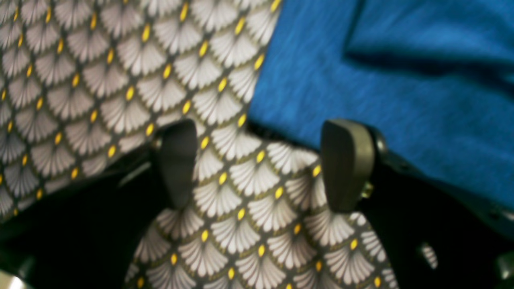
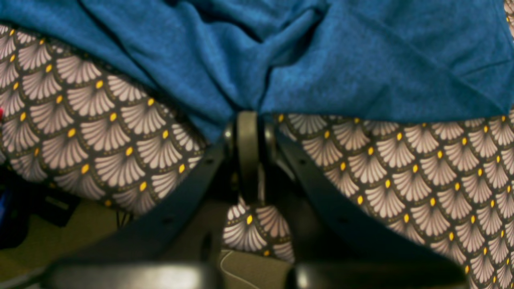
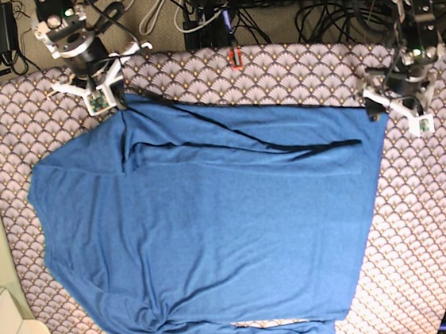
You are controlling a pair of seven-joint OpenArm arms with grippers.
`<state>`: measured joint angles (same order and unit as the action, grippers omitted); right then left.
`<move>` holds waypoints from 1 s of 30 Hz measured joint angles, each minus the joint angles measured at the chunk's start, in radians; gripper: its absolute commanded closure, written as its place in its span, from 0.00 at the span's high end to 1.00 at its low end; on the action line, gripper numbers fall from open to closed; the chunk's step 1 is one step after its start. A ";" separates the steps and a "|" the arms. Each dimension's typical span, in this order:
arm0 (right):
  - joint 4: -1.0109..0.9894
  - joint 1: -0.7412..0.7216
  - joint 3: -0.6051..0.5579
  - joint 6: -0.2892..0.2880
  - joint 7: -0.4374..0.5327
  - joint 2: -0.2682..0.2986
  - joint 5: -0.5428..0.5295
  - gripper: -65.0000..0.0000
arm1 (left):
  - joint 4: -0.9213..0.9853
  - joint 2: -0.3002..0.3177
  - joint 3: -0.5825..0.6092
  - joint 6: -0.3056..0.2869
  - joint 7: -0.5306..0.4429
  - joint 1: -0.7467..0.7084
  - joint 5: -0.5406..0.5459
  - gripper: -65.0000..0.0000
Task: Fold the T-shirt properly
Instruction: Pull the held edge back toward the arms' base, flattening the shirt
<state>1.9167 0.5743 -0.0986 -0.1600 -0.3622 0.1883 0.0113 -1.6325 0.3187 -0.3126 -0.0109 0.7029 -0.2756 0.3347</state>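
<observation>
The shirt (image 3: pixel 214 232) lies spread over most of the bench (image 3: pixel 443 215), on the scallop-patterned cover (image 3: pixel 425 193). Its body is largely flat. A folded-over band runs along the far edge, with a dark crease line from the far corner on the base view's left toward the edge on that view's right.

Right claw (image 2: pixel 248 120): jaws closed together. In the right wrist view, blue fabric gathers into radiating pleats that converge at the jaw tips, which indicates a pinch on the shirt edge. In the base view this claw sits at the far corner of the shirt on that view's left. The grip anchors that corner so the fabric cannot slide while the other side is handled.

Left claw (image 1: pixel 261 164): jaws stand wide apart with nothing between them. The cover and a corner of the shirt show through the gap. The shirt edge lies just beyond the fingertips (image 1: pixel 347 160), near one of them; contact cannot be confirmed because the left wrist view is blurred. In the base view this claw sits just off the shirt's edge on that view's right, at the end of the crease.

Judgement: the far edge is laid over as a first fold, and the left claw is free of the fabric. Most of the folding remains to be done.

Caution: thin knit creeps easily. A pull from the anchored corner could drag the laid band out of line.
</observation>
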 measured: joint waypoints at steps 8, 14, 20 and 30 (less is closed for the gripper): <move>0.000 0.000 0.000 0.000 0.000 0.001 0.000 0.00 | 0.076 -0.026 0.000 0.008 -0.006 0.072 -0.006 0.71; -0.001 -0.017 0.002 0.000 0.000 0.003 0.000 0.00 | 0.113 -0.056 0.005 0.005 -0.007 0.090 -0.009 0.71; -0.008 -0.016 0.004 0.000 -0.001 0.006 0.000 0.00 | 0.148 -0.069 0.006 0.001 -0.030 0.093 -0.009 0.62; -0.008 -0.016 0.004 0.000 0.000 0.005 0.000 0.00 | 0.187 -0.061 -0.002 0.009 -0.060 0.104 -0.014 0.14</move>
<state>1.9091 0.5579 -0.0948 -0.1604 -0.3626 0.1936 0.0113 -1.4456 0.2573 -0.3145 -0.0017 0.6430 -0.1715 0.3202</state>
